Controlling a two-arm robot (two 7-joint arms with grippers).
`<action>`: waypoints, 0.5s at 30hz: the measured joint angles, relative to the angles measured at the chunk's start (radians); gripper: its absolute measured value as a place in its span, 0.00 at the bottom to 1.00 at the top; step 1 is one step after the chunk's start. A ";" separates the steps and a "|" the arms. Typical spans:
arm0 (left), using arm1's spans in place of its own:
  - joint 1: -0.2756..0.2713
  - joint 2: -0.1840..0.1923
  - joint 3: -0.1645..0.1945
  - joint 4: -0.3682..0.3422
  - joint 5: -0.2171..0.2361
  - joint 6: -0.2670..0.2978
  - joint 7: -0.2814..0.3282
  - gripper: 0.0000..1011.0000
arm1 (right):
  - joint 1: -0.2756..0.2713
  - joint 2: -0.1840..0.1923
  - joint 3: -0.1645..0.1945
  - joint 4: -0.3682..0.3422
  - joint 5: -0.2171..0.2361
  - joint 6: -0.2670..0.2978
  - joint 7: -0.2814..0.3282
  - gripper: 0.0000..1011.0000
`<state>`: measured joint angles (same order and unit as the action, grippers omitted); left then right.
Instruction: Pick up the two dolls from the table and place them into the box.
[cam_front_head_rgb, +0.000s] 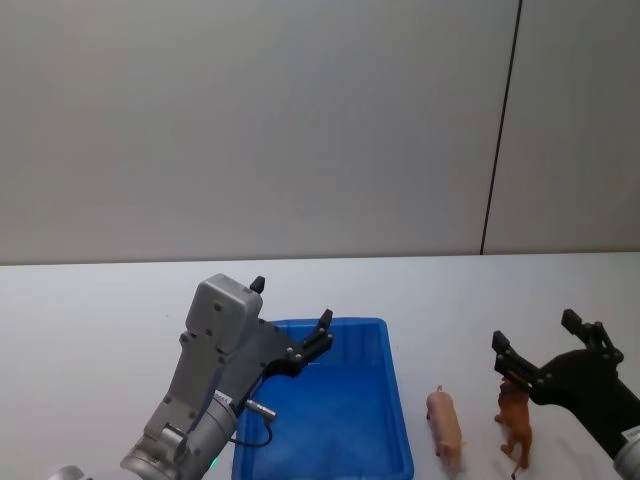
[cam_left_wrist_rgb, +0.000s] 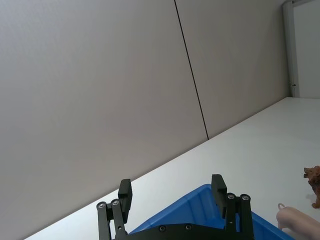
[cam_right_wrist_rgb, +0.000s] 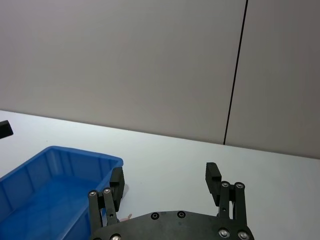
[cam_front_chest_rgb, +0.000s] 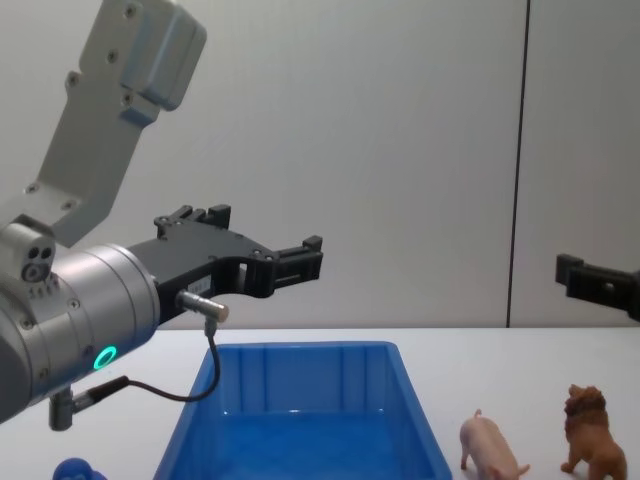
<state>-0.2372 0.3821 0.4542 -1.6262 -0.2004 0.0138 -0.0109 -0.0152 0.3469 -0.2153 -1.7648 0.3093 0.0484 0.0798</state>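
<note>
Grey wall panels (cam_front_head_rgb: 300, 120), matt and split by one dark seam, back the white desk (cam_front_head_rgb: 90, 300), which is flat, plain and bare of texture. Your box (cam_front_head_rgb: 398, 400) sits at the desk's near edge, about midway along it. It is bright blue smooth plastic, with sloped walls and a rolled rim, and nothing lies in it, so both dolls have yet to go in.

Your left gripper (cam_left_wrist_rgb: 171, 185) hangs raised over the box's far left corner, its black jaws apart and empty. With nothing near it to grasp, it looks to be waiting out of the way. Your right gripper (cam_front_head_rgb: 535, 330) hangs well above the desk on the side of the right edge, over the lion (cam_front_head_rgb: 516, 420), with its jaws also apart and empty. That placement reads as a line-up for a descent, since both dolls stand on this arm's side.

Standing by the near edge, the lion is brown moulded plastic with a ridged mane. The pig (cam_front_head_rgb: 445, 425) stands between it and the box's right wall, pale pink, smooth and rounded. Both look hard and slick, so a grip across the flanks seems safest.
</note>
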 joint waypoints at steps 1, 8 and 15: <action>0.000 0.000 0.000 0.000 0.000 0.000 0.000 0.99 | -0.001 0.002 0.001 0.000 0.003 0.003 0.002 0.99; 0.000 0.000 0.000 0.000 0.000 0.000 0.000 0.99 | -0.012 0.024 0.016 0.000 0.025 0.039 0.019 0.99; 0.000 0.000 0.000 0.000 0.000 0.000 0.000 0.99 | -0.024 0.043 0.025 0.001 0.031 0.086 0.032 0.99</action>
<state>-0.2372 0.3821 0.4542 -1.6262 -0.2004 0.0138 -0.0109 -0.0395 0.3897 -0.1905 -1.7642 0.3406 0.1344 0.1123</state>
